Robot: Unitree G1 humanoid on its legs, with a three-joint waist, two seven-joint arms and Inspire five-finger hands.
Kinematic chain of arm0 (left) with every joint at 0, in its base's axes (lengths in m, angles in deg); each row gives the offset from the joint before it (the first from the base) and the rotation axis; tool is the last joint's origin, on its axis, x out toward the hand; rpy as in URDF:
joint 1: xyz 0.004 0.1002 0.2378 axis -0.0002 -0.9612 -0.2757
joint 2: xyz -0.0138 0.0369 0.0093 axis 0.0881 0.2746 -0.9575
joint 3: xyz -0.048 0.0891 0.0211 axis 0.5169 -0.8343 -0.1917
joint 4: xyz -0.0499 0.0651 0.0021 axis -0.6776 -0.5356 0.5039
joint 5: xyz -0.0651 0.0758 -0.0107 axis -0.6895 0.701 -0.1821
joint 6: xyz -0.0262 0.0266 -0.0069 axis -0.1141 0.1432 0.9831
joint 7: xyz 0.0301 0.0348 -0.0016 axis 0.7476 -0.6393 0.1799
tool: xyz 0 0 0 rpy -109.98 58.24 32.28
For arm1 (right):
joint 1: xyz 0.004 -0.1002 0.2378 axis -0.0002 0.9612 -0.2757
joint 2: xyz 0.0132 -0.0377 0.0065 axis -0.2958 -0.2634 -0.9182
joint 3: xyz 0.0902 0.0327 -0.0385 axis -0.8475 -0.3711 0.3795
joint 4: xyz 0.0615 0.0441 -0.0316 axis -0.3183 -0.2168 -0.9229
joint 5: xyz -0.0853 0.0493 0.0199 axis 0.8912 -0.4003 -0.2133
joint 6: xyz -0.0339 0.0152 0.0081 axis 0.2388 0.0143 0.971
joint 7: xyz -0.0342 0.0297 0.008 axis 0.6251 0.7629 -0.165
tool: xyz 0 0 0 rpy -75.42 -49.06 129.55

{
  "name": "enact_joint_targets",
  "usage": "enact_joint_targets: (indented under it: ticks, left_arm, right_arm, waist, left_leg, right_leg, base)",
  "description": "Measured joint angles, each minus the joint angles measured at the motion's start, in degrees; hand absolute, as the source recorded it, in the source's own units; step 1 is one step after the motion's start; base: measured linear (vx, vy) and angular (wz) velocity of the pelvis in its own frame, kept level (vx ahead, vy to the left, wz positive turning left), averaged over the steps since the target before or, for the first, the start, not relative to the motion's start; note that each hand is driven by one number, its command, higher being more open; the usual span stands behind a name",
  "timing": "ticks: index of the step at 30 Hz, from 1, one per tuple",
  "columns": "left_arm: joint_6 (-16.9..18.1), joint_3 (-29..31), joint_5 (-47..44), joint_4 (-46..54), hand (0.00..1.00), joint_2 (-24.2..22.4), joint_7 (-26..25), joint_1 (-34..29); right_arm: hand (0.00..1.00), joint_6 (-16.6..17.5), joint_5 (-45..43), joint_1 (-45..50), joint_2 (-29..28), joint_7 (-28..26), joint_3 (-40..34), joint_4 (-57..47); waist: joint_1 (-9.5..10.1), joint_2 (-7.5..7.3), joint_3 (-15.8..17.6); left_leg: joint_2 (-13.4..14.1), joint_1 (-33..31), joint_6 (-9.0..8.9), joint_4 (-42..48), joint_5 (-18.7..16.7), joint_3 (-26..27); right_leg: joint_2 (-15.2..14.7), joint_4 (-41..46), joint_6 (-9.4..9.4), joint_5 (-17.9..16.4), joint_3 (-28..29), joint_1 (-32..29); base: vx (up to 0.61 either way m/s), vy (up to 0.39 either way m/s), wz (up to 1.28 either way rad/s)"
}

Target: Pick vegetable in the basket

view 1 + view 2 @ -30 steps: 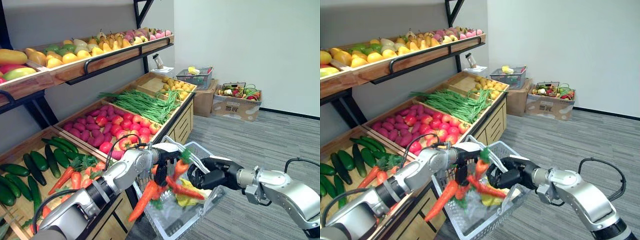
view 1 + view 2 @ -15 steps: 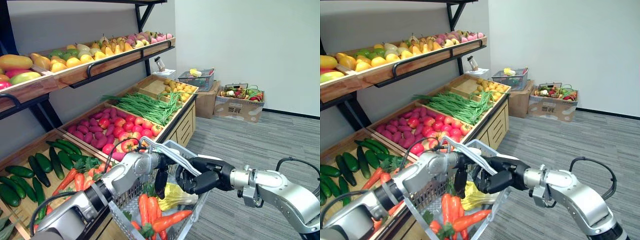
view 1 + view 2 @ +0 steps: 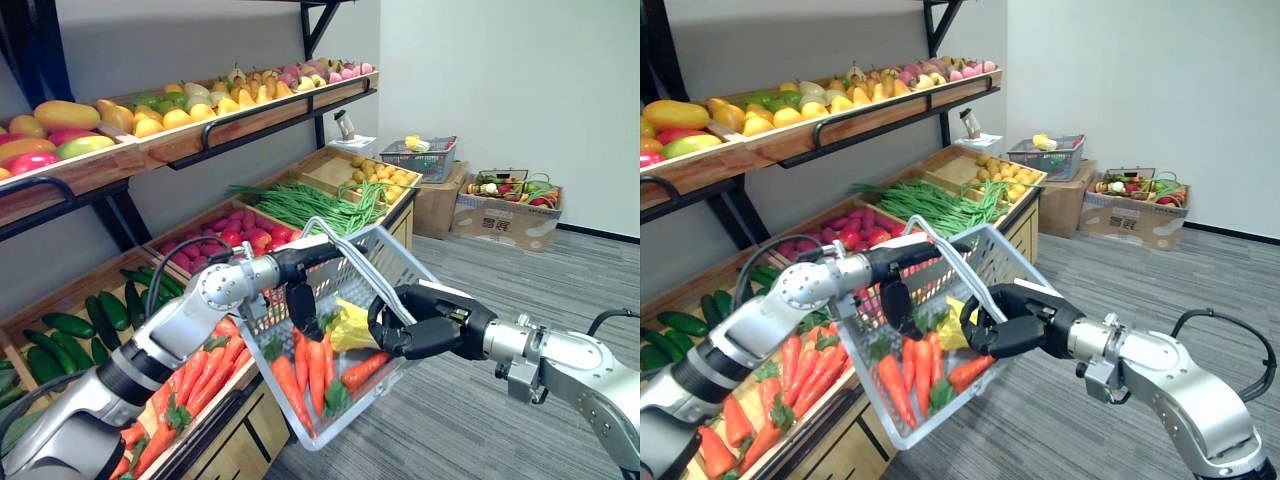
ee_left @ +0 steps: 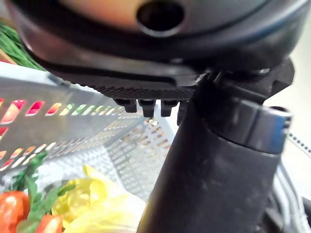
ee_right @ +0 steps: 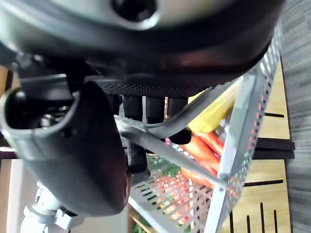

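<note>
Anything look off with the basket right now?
Yes. The basket in the right hand tips steeply toward the produce stand; its carrots lie piled against the low wall and might spill. The left hand hangs inside it.

We no longer hold the carrots in our left hand. They now lie in the basket, and the hand hangs loose-fingered above them. Our right hand, clasping the handle, has lifted and tipped the basket.
</note>
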Motion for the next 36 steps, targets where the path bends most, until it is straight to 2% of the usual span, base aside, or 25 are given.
enact_joint_targets:
  ticks: [3,6,9,13,17,20,23,24,25,26,27,29,31,33,36]
  left_arm:
    - [-0.48,3.44,-2.32,0.07,1.0,1.41,-0.04,-0.22]
    - [-0.57,6.3,-2.11,1.62,1.0,4.19,2.58,-1.39]
    - [-0.58,7.08,-2.17,5.76,1.0,7.79,6.1,-4.33]
    - [-2.06,7.08,-5.0,7.59,1.0,8.19,9.14,-8.2]
    - [-3.53,7.32,-7.36,7.87,1.0,10.54,11.94,-12.36]
    - [-4.25,12.08,-10.67,7.81,1.0,10.57,11.59,-16.67]
    - [-4.25,23.93,-16.86,7.67,1.0,9.32,7.67,-23.87]
    - [-3.8,30.1,-18.37,7.3,1.0,7.31,5.75,-27.59]
    - [-1.95,38.98,-19.81,6.79,1.0,2.42,2.2,-33.53]
    - [0.29,45.39,-21.12,6.5,1.0,-2.47,-0.44,-38.87]
    - [1.2,47.55,-21.34,6.34,1.0,-4.37,-1.4,-40.83]
    - [5.29,53.22,-23.05,2.56,1.0,-11.22,-5.46,-46.25]
    - [7.53,56.25,-24.81,-2.3,1.0,-15.66,-8.43,-47.3]
    - [11.82,62.53,-25.96,-9.55,1.0,-23.65,-14.28,-47.53]
    - [16.35,67.76,-28.86,-12.88,1.0,-30.65,-22.3,-48.42]
  right_arm:
    - [0.0,-0.03,0.17,1.15,0.03,0.77,-1.73,0.32]
    - [0.0,-0.08,0.17,2.66,0.17,2.29,-4.21,3.87]
    - [0.0,-0.26,0.2,6.67,2.11,3.54,-5.23,6.61]
    - [0.0,-0.42,0.24,10.16,2.33,4.41,-5.22,9.09]
    - [0.0,-0.24,0.23,10.92,2.32,6.19,-5.33,10.4]
    - [0.0,0.45,0.14,11.2,1.46,7.9,-6.83,11.6]
    - [0.0,1.93,0.03,13.88,-1.53,9.15,-11.63,12.16]
    - [0.0,2.54,0.02,15.05,-3.49,9.45,-13.66,12.48]
    - [0.0,3.52,0.02,17.38,-6.88,9.72,-16.84,13.01]
    - [0.0,4.5,0.1,19.13,-9.59,9.81,-18.81,14.49]
    - [0.0,4.83,0.11,19.66,-10.48,9.9,-19.37,15.45]
    - [0.0,5.83,0.13,20.29,-14.14,10.07,-20.86,22.81]
    - [0.0,6.66,0.12,20.28,-16.61,10.86,-21.54,28.77]
    - [0.0,7.98,-0.04,20.29,-21.06,13.05,-23.1,37.85]
    - [0.0,8.85,0.02,20.31,-24.82,17.05,-23.12,45.42]
  waist:
    - [0.55,-0.06,-0.02]
    - [1.21,-0.67,-0.17]
    - [1.86,-1.2,-0.4]
    - [2.67,-1.23,-0.39]
    - [2.86,-1.24,-0.39]
    - [3.48,-1.24,-0.39]
    - [4.12,-1.25,-0.38]
    - [4.16,-1.25,-0.38]
    - [4.23,-1.3,-0.37]
    - [4.25,-1.55,-0.52]
    - [4.25,-1.72,-0.64]
    - [4.46,-2.89,-1.31]
    - [4.66,-3.55,-1.62]
    - [5.59,-4.16,-1.67]
    - [5.88,-4.51,-1.22]
  left_leg:
    - [-0.03,-0.56,0.09,-0.04,0.08,-0.87]
    - [-0.17,-0.58,0.06,-0.8,0.53,-1.8]
    - [-0.41,-0.56,0.06,-1.81,0.99,-2.65]
    - [-0.56,-0.48,0.1,-2.26,1.05,-3.52]
    - [-0.72,0.09,0.25,-2.98,1.18,-4.17]
    - [-1.08,-0.05,0.33,-3.03,1.22,-4.31]
    - [-1.11,-0.32,0.36,-3.06,1.25,-4.7]
    - [-1.1,-0.38,0.38,-3.09,1.25,-4.79]
    - [-1.16,-0.45,0.41,-3.23,1.27,-4.99]
    - [-1.34,-0.46,0.53,-3.56,1.35,-5.19]
    - [-1.43,-0.51,0.58,-3.72,1.39,-5.32]
    - [-1.79,-1.03,0.76,-3.97,1.56,-6.07]
    - [-2.06,-1.5,0.94,-4.02,1.67,-7.19]
    - [-2.44,-2.05,1.07,-4.0,1.74,-8.21]
    - [-2.87,-2.73,1.3,-3.87,1.88,-10.75]
  right_leg:
    - [-0.23,-0.4,0.0,0.0,-0.93,0.09]
    - [-0.48,-1.25,-0.02,0.01,-2.0,0.68]
    - [-0.7,-2.08,-0.04,0.04,-3.06,1.19]
    - [-1.0,-2.48,-0.03,0.06,-4.23,1.84]
    - [-1.42,-3.29,-0.01,0.07,-5.16,2.91]
    - [-1.64,-3.68,0.0,0.09,-5.42,2.99]
    - [-1.7,-3.93,-0.01,0.1,-5.77,3.01]
    - [-1.7,-4.01,-0.03,0.11,-5.86,3.02]
    - [-1.74,-4.12,-0.04,0.12,-6.02,3.06]
    - [-1.83,-4.35,-0.05,0.12,-6.14,3.11]
    - [-1.88,-4.51,-0.06,0.13,-6.21,3.13]
    - [-2.18,-5.57,-0.28,0.28,-6.82,3.36]
    - [-2.46,-6.7,-0.46,0.56,-7.46,3.93]
    - [-2.89,-7.67,-0.47,0.75,-8.29,4.14]
    - [-3.44,-8.57,-0.52,0.81,-10.13,5.15]
  base:
    - [0.03,0.001,0.15]
    - [0.03,-0.002,0.16]
    - [0.06,-0.003,0.18]
    - [0.04,0.007,0.12]
    - [0.02,0.007,0.09]
    - [0.0,0.004,0.02]
    - [0.02,-0.004,0.06]
    - [0.03,-0.008,0.06]
    - [0.03,-0.006,0.07]
    - [0.02,-0.001,0.07]
    - [0.02,0.003,0.09]
    - [0.01,0.001,0.16]
    - [0.0,0.001,0.23]
    - [0.0,0.008,0.22]
    - [0.03,0.004,0.32]
